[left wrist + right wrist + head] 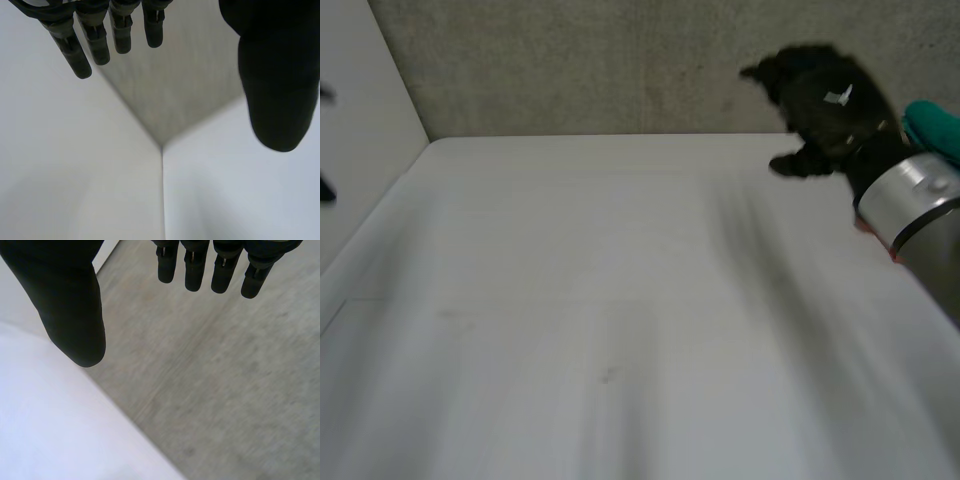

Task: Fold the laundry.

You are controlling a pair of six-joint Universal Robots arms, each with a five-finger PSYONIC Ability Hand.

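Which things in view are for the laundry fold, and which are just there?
For the job:
left robot hand, open
right robot hand, open, by the table's far right
white table

Just there:
grey wall behind the table
white side panel at its left

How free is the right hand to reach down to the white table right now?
Probably yes: the right hand hangs open above the white table near its far edge, with nothing between them.

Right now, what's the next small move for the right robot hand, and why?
Probably lower the right robot hand toward the table. It hangs open up by the grey wall at the table's far edge and holds nothing, so it is not placed to work on the surface. The left robot hand is open too.
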